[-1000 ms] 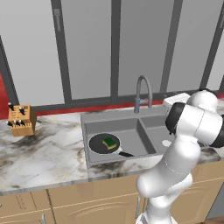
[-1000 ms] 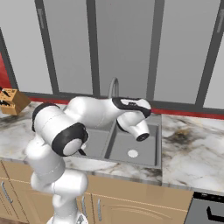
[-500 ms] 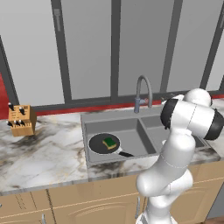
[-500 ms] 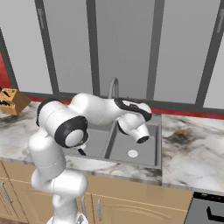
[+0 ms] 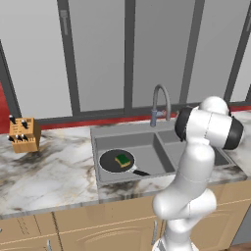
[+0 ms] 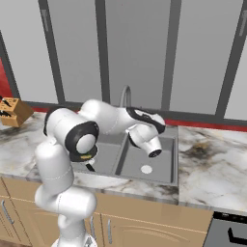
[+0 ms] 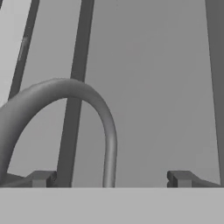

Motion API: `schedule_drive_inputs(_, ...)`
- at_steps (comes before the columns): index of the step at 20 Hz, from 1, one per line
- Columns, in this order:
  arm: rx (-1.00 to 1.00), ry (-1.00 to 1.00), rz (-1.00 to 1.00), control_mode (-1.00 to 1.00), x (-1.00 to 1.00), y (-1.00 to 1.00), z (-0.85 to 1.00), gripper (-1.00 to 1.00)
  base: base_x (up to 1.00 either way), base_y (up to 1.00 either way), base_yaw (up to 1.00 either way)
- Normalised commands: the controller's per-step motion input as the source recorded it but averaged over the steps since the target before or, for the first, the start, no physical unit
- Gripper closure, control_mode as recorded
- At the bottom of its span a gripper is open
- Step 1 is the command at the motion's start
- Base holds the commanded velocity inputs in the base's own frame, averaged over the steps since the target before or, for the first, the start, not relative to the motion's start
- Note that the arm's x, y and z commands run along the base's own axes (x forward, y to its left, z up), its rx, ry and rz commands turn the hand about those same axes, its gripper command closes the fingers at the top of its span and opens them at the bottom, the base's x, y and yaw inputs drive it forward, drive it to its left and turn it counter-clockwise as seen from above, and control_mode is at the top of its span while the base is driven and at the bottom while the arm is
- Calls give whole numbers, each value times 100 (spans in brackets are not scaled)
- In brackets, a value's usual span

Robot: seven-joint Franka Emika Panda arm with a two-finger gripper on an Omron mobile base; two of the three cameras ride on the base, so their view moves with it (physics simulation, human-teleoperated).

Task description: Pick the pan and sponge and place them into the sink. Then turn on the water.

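The dark pan (image 5: 113, 163) lies in the left basin of the grey sink (image 5: 162, 131), its short handle pointing right and toward the front. On the pan rests the green sponge (image 5: 122, 159). The curved faucet (image 5: 160, 100) rises behind the basins, and no light-blue stream comes from its spout. In the hand view my gripper (image 7: 111, 180) is open, its fingertips (image 7: 42, 178) set wide apart. The faucet (image 7: 103, 114) arches just ahead between them. In the right base view my white wrist (image 6: 144, 135) hangs over the right basin, in front of the faucet (image 6: 125, 94).
A wooden knife block (image 5: 23, 135) stands on the marble counter (image 5: 49, 171) at the far left. Tall grey window panels run behind the sink. The right basin holds a pale round drain (image 6: 146, 169). My own arm hides part of the sink in both base views.
The arm's elbow and upper links have swung up and closer to the faucet, while the hand stays over the right basin. Pan and sponge lie as before.
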Motion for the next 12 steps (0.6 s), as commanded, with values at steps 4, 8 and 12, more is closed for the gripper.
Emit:
schedule_drive_inputs(4,-4,4,-3,-100,35,0,-11,-100,0,0,0)
schedule_drive_inputs(8,-3,5,-2,-100,34,0,-13,-100,0,0,0)
schedule_drive_inputs(12,2,4,0,-100,24,-2,-15,-100,0,0,0)
